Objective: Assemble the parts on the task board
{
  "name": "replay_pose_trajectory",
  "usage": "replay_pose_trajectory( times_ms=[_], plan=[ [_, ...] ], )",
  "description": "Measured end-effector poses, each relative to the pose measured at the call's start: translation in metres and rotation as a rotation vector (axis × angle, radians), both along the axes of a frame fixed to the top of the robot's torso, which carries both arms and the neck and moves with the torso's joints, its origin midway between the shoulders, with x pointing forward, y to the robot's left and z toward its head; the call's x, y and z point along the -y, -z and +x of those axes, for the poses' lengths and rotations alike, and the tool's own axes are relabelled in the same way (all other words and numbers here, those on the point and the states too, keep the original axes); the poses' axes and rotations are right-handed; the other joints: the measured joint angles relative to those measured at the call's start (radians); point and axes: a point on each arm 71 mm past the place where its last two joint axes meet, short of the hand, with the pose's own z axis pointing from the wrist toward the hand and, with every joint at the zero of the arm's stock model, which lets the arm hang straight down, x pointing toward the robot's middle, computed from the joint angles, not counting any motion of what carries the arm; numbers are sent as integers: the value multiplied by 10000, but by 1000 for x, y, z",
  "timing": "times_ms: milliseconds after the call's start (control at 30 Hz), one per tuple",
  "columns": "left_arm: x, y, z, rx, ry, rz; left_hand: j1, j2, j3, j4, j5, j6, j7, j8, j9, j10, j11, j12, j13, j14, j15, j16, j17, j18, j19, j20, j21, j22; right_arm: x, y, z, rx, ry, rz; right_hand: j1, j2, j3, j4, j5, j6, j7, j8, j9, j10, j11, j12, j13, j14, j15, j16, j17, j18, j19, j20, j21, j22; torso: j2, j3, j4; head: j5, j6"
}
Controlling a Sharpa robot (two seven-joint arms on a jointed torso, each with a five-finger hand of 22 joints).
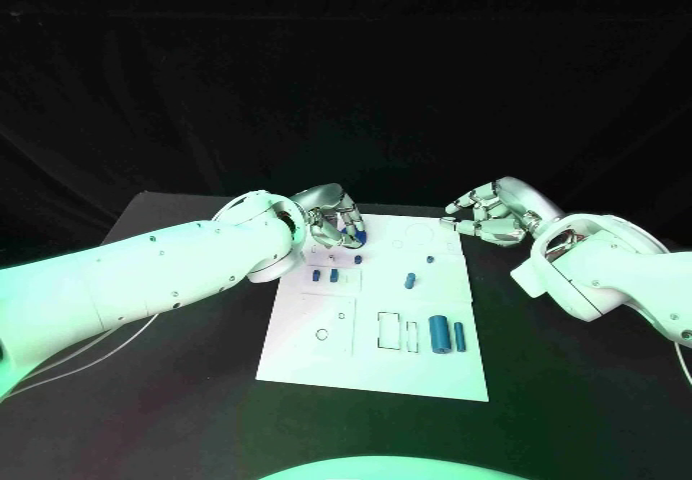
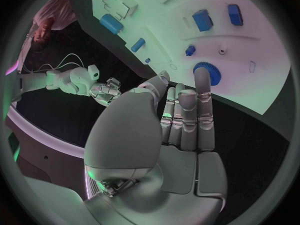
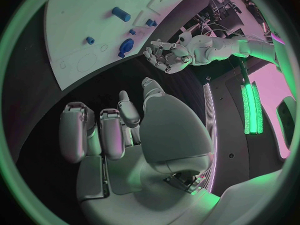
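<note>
Hovering over the far left corner of the task board [image 1: 368, 345], the left hand [image 1: 335, 225] has its fingers extended close together, tips right at a blue gear [image 2: 207, 73]. Left wrist view shows the fingertips [image 2: 201, 80] at the gear's toothed rim; cannot tell whether they press it or merely touch, and no pinch is visible. In the head view the gear is only a blue sliver [image 1: 361, 238] beside the fingers.

Right hand [image 1: 488, 215] sits off the board's far right corner, over the black table [image 1: 577, 390], fingers loosely curled, nothing in them. Right wrist view confirms it: fingers [image 3: 103, 135] apart, empty palm.

Board's long axis runs away from the robot. Near-right area: a large blue cylinder [image 1: 438, 334] and a thinner blue pin [image 1: 460, 336] lie side by side, both long axes along the board's length. Mid-board: a small blue peg [image 1: 410, 278] lies roughly the same way, with a tiny blue piece [image 1: 428, 262] just beyond it. Left of those, two small blue blocks [image 1: 325, 275] sit side by side.

Left wrist view shows the two blocks as squarish [image 2: 202, 20], plus a small round blue part [image 2: 190, 50] near the gear. Right wrist view shows the gear [image 3: 125, 46] face-on near the board's edge, with the left hand [image 3: 164, 57] beside it.
</note>
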Motion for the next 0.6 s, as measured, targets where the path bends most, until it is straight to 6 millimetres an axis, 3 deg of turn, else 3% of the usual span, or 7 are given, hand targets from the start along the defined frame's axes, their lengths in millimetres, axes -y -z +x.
replay_pose_trajectory(
  times_ms=[100,267,333,400,467,600],
  plan=[
    [4,3,3,335,229,396,0,0,99,-42,0,85,9,-96,-199,-16,16,-239,-315,344,3,480,264,0,221,-12,154,110,-1,0,0,11,-19,10,0,0,0,0,39,0,0,0,-9,0,0,-31,-23,0,0,-13,1,0,-19,19,-32,0,5,-4,-5,-17,25],
    [11,9,7,589,519,1006,0,0,253,-133,0,286,-5,-239,-469,58,90,-558,-781,898,11,1377,889,0,918,-12,1226,1364,-1,1,-1,10,-34,19,0,0,0,0,81,0,0,0,-9,0,0,-41,-34,0,0,-13,8,1,-35,35,-39,-1,12,-4,-14,-36,49],
    [12,11,8,613,588,1231,0,0,296,-159,0,395,1,-238,-541,58,90,-661,-926,1069,4,1706,1148,-167,1146,-12,1624,1841,-1,1,-1,11,-39,21,0,0,0,0,81,0,0,0,-9,0,0,-41,-34,0,0,-13,8,0,-35,35,-39,-1,12,-3,-14,-48,50],
    [14,13,10,613,666,1480,-46,-46,327,-190,0,444,-17,-295,-620,102,127,-745,-1067,1230,7,2020,1398,-170,1360,-17,2011,2303,-1,1,-1,14,-46,25,0,0,0,0,81,0,0,0,-9,0,0,-41,-35,0,0,-13,8,0,-35,35,-39,-1,13,-1,-14,-58,50],
    [15,15,11,573,744,1721,-72,-72,326,-190,0,513,-23,-295,-679,150,108,-814,-1183,1374,0,2292,1630,-322,1544,-16,2359,2725,-2,1,-1,17,-53,29,0,0,0,0,82,0,0,0,-9,1,0,-41,-34,0,0,-13,7,0,-34,35,-39,-2,13,0,-15,-70,41],
    [16,18,13,443,861,2107,-82,-82,353,-217,0,601,-42,-351,-765,229,98,-876,-1327,1501,-21,2585,1875,-324,1768,-27,2796,3270,-2,1,-1,21,-61,33,0,-1,0,0,138,0,0,0,-9,1,0,-41,-35,0,0,-13,7,0,-34,35,-39,-2,12,6,-10,-82,21]
  ],
)
